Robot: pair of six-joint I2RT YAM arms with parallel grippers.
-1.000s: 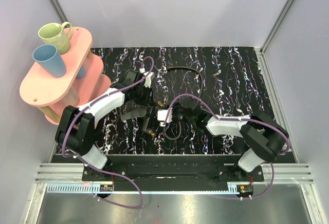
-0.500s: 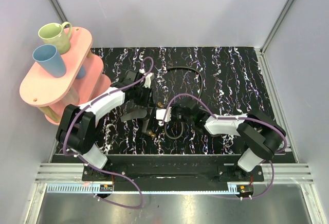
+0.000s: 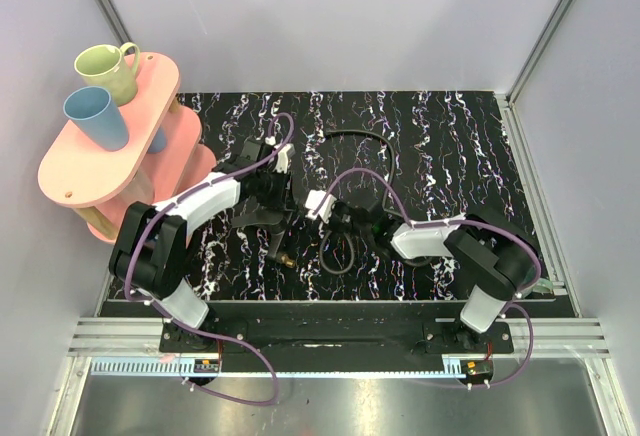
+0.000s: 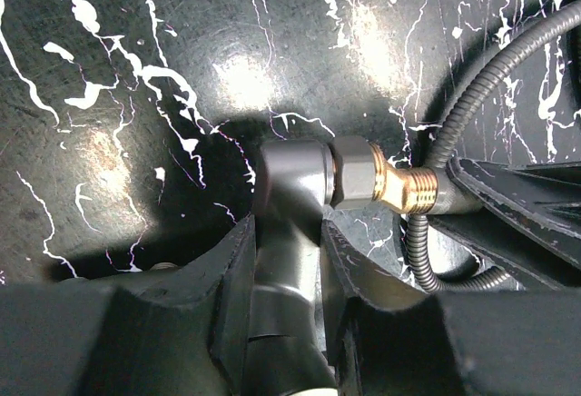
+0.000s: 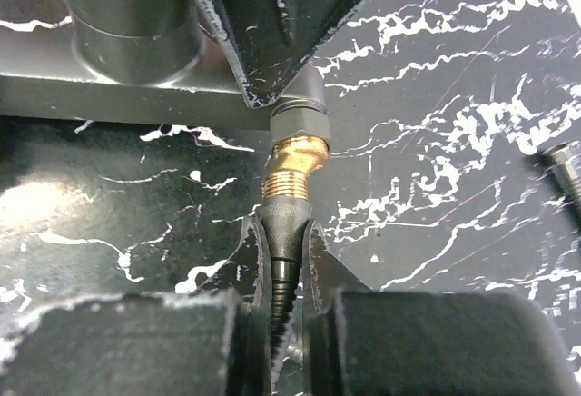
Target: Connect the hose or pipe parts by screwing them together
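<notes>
The left gripper [image 4: 283, 232] is clamping the dark grey forked fitting [image 4: 292, 173] by its stem over the black marbled table [image 3: 450, 156], near the middle of the near edge, with one brass threaded tip [image 5: 295, 162] pointing toward the right arm. The right gripper [image 5: 283, 232], jaws drawn almost together, is pinching the dark collar at the end of the hose [image 4: 508, 60] and holding it against that tip, roughly in line with it. The threads appear to be meeting, though the joint is too shadowed to be sure. Behind the right fingers the hose is curling away in loops across the table.
</notes>
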